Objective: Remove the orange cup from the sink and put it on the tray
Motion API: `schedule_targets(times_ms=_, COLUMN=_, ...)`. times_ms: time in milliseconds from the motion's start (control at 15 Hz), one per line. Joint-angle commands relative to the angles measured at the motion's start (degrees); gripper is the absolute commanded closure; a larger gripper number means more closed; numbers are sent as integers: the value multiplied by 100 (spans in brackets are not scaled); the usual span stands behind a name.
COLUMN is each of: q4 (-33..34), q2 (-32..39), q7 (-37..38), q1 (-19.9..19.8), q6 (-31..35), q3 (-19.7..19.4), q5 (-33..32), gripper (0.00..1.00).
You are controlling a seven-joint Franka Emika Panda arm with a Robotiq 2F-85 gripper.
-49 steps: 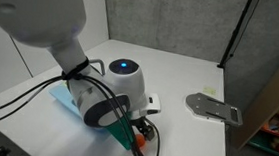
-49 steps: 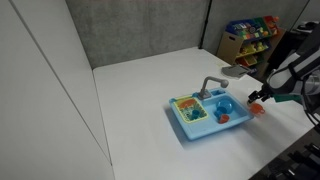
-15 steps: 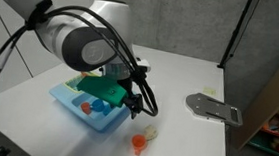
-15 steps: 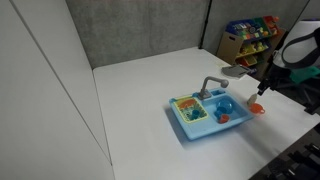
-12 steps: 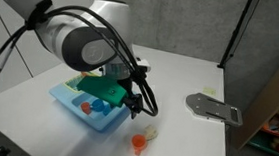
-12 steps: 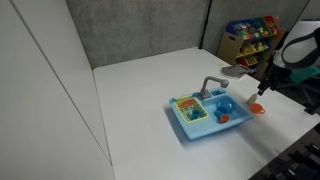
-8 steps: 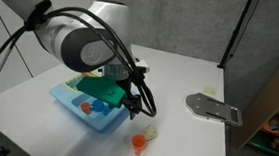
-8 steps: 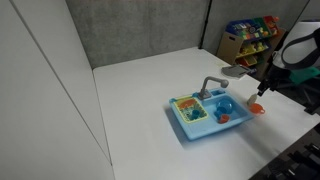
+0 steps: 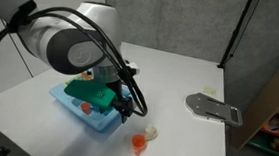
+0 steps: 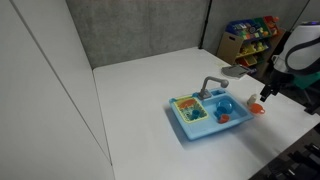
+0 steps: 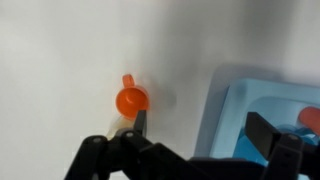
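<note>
The orange cup [image 9: 137, 142] stands on the white table beside the light-blue sink [image 9: 69, 105], outside it. It also shows in an exterior view [image 10: 256, 109] and in the wrist view [image 11: 131, 99]. My gripper [image 9: 127, 109] hangs open and empty above the gap between the sink's near corner and the cup [image 10: 267, 93]. In the wrist view the open fingers [image 11: 200, 130] span the table and the sink's edge [image 11: 222, 110], with the cup by one fingertip. The grey tray [image 9: 215, 108] lies apart from the cup on the table.
A beige lump [image 9: 150, 133] lies next to the cup. The sink holds a small red piece [image 10: 224, 118] and a blue item, and has a grey faucet [image 10: 210, 85]. A toy shelf [image 10: 250, 35] stands behind. The table edge is near the cup.
The gripper, low at the cup 3.3 s ago, has let it go and risen. In the last second the arm shifted slightly back over the sink. The cup stays put.
</note>
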Motion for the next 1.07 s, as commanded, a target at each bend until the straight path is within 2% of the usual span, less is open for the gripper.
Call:
schedule_targets(times_ms=0, q4=-431, q2=-637, q7=31, q1=169, q6=-257, q3=-136, q5=-337, gripper=0)
schedule_targets(times_ms=333, q4=-755, q2=-1329, q7=84, q1=286, q6=-737, q3=-91, q5=-522, gripper=0)
schedule_targets(times_ms=1000, q4=-871, q2=-2750, q7=-1, q1=587, q6=-2167, q3=8, q5=-43, gripper=0)
